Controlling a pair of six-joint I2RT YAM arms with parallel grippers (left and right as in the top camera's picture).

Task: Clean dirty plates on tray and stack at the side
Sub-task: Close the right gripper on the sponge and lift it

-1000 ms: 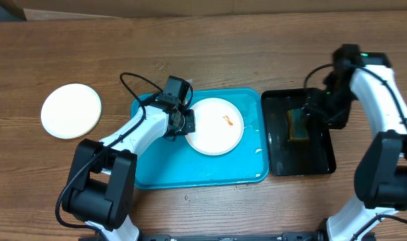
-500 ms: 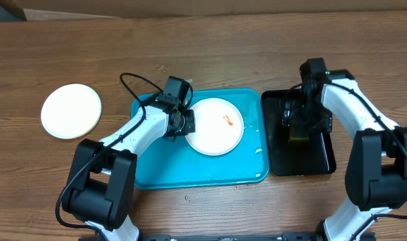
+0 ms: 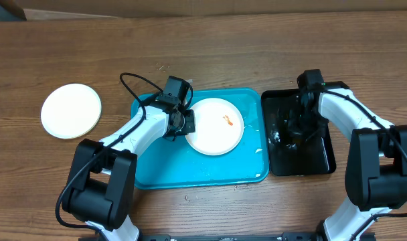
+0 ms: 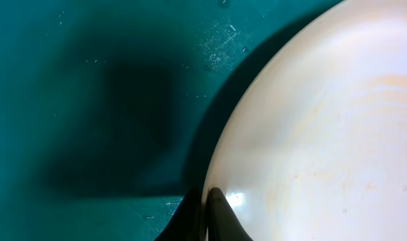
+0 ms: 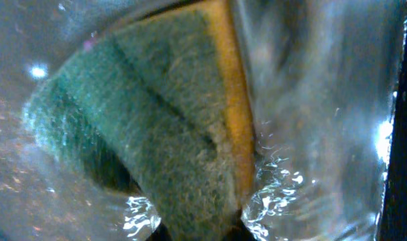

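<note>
On the blue tray (image 3: 190, 175), a smeared plate (image 3: 215, 126) is clamped at its rim by the closed left gripper (image 3: 188, 122). A sponge (image 5: 163, 134) is pinched by the closed right gripper (image 3: 287, 130) in the black tray (image 3: 320, 161). A second plate (image 3: 71, 110) is seen on the table (image 3: 257, 53).

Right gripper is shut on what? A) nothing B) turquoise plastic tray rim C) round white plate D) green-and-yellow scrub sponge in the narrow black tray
D: the right wrist view shows the green-and-yellow scrub sponge creased in the right gripper, down in the wet black tray.
</note>
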